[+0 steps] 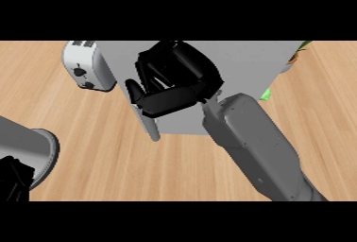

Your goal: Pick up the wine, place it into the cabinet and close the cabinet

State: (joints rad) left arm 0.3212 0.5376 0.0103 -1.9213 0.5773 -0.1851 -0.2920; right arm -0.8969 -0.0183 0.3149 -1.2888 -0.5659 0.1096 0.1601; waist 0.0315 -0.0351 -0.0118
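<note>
The grey cabinet (230, 66) stands at the back middle of the wooden counter. Its door (147, 124) shows as a thin grey slab along the cabinet's left front corner, close to the body. My right hand (174, 97) lies against the cabinet near that door, fingers relaxed and thumb (132, 90) spread toward the door edge, holding nothing. The right forearm (254, 146) runs in from the lower right. No wine bottle shows; the hand and cabinet hide the inside. My left hand (14, 182) is at the lower left edge, partly cut off.
A white toaster (87, 66) stands left of the cabinet. Something green (266, 94) peeks out at the cabinet's right side, with a plant (300, 49) at the back right. A round grey object stands in the lower left corner.
</note>
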